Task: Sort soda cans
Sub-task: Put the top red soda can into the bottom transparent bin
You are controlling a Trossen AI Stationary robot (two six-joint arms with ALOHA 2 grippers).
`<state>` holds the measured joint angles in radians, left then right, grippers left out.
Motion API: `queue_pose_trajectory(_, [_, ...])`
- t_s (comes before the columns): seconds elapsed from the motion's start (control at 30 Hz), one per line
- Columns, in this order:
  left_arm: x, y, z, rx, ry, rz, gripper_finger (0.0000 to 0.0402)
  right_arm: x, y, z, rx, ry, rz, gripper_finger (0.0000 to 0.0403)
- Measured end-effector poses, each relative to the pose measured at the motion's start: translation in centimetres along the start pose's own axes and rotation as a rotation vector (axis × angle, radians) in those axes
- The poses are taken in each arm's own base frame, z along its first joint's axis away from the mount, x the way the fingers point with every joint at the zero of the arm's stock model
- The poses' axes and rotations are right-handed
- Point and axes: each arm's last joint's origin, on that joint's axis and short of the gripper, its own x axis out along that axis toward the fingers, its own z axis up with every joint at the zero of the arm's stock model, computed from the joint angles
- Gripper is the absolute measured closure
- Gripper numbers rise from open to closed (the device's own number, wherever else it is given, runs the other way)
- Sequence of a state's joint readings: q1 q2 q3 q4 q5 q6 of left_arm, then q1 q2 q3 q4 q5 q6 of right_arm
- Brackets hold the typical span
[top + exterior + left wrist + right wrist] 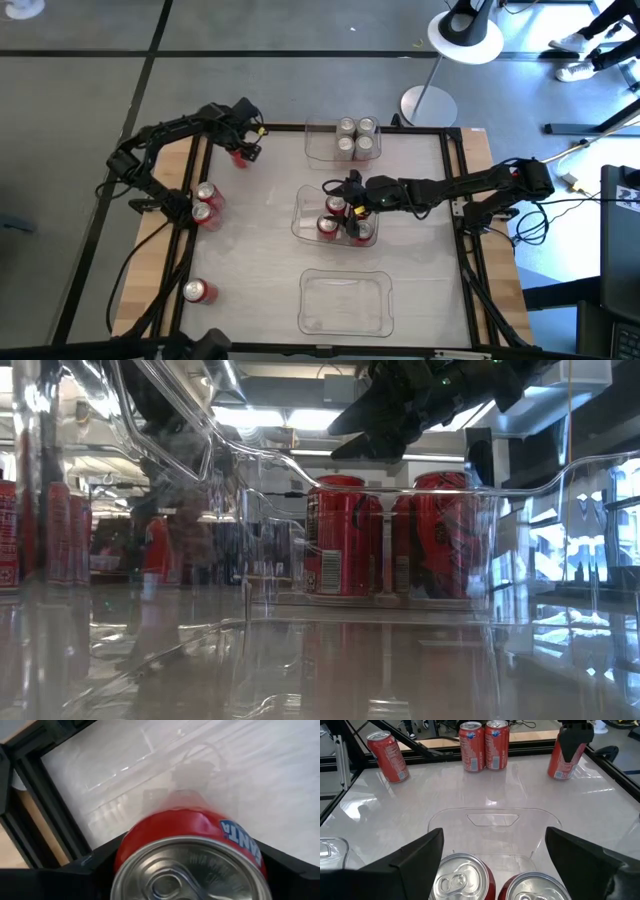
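Your left gripper (243,150) clasps an upright red aluminium can (239,155); the clear plastic middle tray (303,228) lies well right, apparently beneath the released right gripper (345,192).

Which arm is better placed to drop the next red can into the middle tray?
Left. The left gripper already holds a red can. The right gripper hovers open and empty above the middle tray, away from the loose cans.
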<state>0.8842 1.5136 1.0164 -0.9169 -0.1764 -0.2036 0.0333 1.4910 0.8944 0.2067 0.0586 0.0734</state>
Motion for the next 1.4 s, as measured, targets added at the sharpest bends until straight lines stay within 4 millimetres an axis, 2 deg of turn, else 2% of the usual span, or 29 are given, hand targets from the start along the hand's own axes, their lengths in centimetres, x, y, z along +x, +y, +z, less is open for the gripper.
queue_pose_trajectory(0.13, [-0.8, -0.6, -0.3, 0.026, -0.028, -0.02, 0.0104, -1.2, 0.5, 0.6, -0.001, 0.001, 0.011, 0.0054])
queue_pose_trajectory(0.27, [-3.0, -1.8, -1.1, 0.096, -0.011, -0.029, 0.0104, -3.2, 1.1, 1.4, 0.01, 0.008, 0.028, 0.0054])
queue_pose_trajectory(0.43, [-7.0, -3.8, -2.5, 0.162, -0.1, -0.081, 0.0104, -5.6, 1.9, 1.6, 0.065, 0.062, 0.05, 0.0054])
queue_pose_trajectory(0.63, [-12.4, -6.8, -5.4, 0.246, -0.266, -0.209, 0.0104, -6.5, 3.8, 0.3, 0.139, 0.193, 0.063, 0.0054])
queue_pose_trajectory(0.77, [-15.0, -9.5, -8.0, 0.345, -0.324, -0.313, 0.0104, -7.1, 5.9, -0.1, 0.151, 0.199, 0.076, 0.0054])
queue_pose_trajectory(0.93, [-17.1, -13.2, -11.2, 0.42, -0.344, -0.436, 0.0104, -8.1, 8.8, -0.5, 0.136, 0.174, 0.088, 0.0054])
queue_pose_trajectory(1.17, [-18.5, -18.9, -15.8, 0.466, -0.274, -0.5, 0.0104, -9.7, 11.9, -1.3, 0.124, 0.169, 0.117, 0.0054])
queue_pose_trajectory(1.4, [-20.2, -25.4, -19.6, 0.562, -0.251, -0.546, 0.0104, -11.0, 13.6, -2.3, 0.115, 0.184, 0.109, 0.0054])
